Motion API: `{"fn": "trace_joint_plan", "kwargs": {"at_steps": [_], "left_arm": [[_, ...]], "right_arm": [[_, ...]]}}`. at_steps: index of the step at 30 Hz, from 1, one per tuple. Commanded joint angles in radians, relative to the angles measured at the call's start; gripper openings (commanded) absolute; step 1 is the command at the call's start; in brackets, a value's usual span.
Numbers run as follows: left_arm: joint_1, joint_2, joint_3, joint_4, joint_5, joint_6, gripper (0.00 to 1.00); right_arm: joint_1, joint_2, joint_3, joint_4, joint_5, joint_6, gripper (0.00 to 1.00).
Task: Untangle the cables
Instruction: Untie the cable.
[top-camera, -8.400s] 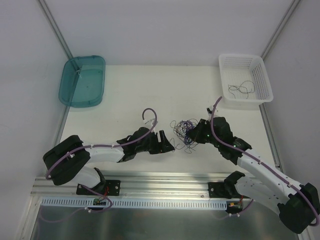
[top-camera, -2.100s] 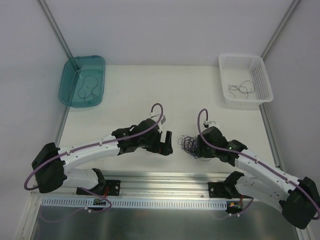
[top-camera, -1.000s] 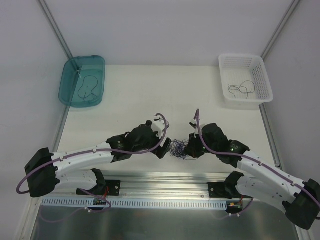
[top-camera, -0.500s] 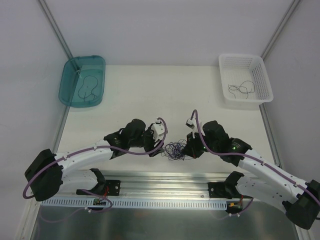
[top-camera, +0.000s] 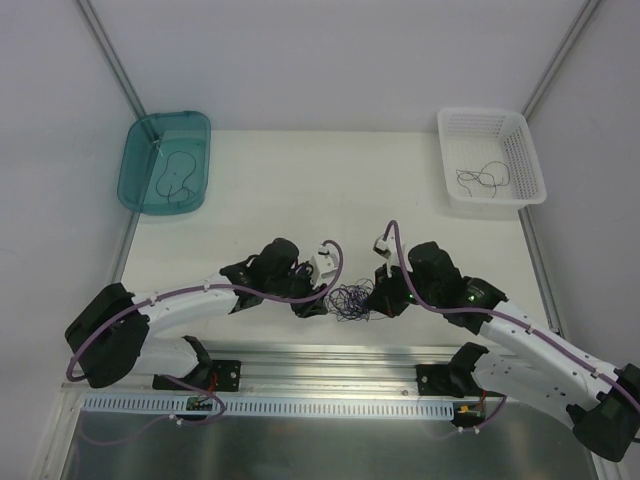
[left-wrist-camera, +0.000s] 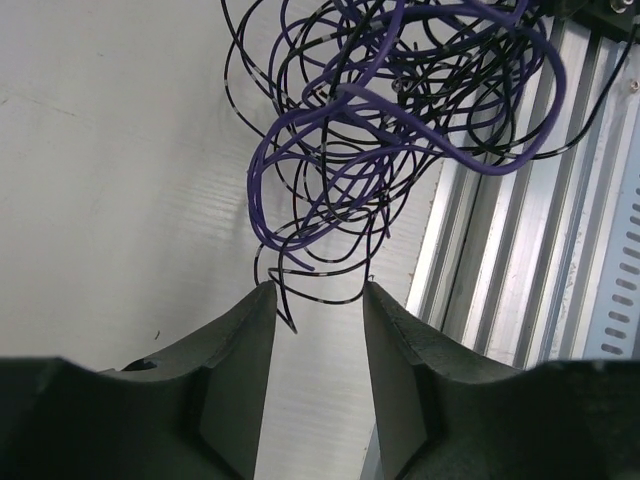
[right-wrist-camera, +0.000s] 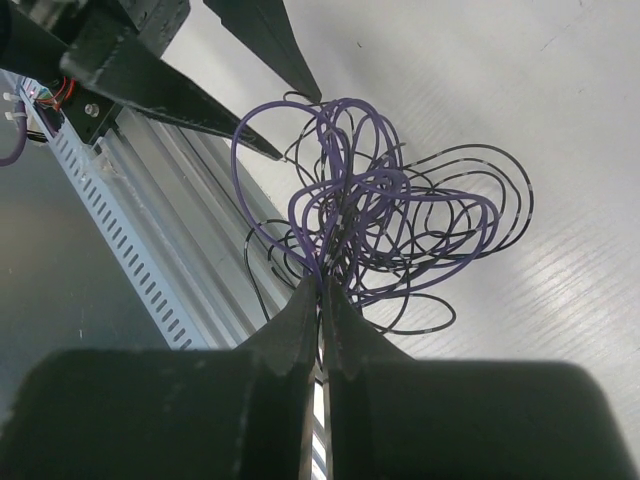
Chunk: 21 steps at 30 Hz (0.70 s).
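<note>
The cables (top-camera: 350, 300) are a small bundle of thin purple and black looping strands, held up over the front part of the table between the two arms. In the left wrist view the cables (left-wrist-camera: 390, 130) hang just beyond my left gripper (left-wrist-camera: 318, 290). It is open with a narrow gap, and one black loop with a loose strand end sits between its tips. From above, the left gripper (top-camera: 318, 304) touches the bundle's left side. My right gripper (right-wrist-camera: 322, 282) is shut on several strands of the cables (right-wrist-camera: 390, 210). From above, the right gripper (top-camera: 376, 300) is at the bundle's right side.
A teal tray (top-camera: 190, 150) at the back left holds one dark strand (top-camera: 172, 180). A white basket (top-camera: 530, 170) at the back right holds another strand (top-camera: 480, 178). A ribbed aluminium rail (top-camera: 330, 360) runs along the near edge, in front of the bundle.
The left gripper's jaws have narrowed around the bundle's lowest loop and its wrist has shifted slightly. The right gripper has stayed shut on the strands, but has moved and turned.
</note>
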<state>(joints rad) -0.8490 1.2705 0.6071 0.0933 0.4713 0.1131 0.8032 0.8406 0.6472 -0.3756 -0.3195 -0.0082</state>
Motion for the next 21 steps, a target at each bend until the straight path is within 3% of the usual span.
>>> {"fn": "trace_joint_plan", "kwargs": {"at_steps": [1,4,6,11,14,21], "left_arm": [[0.008,0.021,0.01,0.037,0.053,0.002,0.39],[0.01,0.033,0.022,0.037,0.049,-0.001,0.27],[0.01,0.03,0.028,0.036,0.043,-0.006,0.03],[0.025,-0.04,0.007,0.014,-0.046,-0.03,0.0],[0.08,-0.14,-0.001,-0.029,-0.187,-0.087,0.0],[0.228,-0.428,0.071,-0.28,-0.465,-0.249,0.0]], "right_arm": [[0.005,-0.026,0.055,0.014,-0.026,-0.018,0.01],[0.005,-0.029,0.054,0.015,-0.027,-0.016,0.01],[0.004,-0.031,0.046,0.015,-0.012,-0.016,0.01],[0.001,-0.04,0.02,-0.026,0.114,0.004,0.01],[-0.024,-0.044,0.005,-0.077,0.253,0.051,0.01],[-0.15,-0.086,-0.02,-0.172,0.453,0.178,0.01]]}}
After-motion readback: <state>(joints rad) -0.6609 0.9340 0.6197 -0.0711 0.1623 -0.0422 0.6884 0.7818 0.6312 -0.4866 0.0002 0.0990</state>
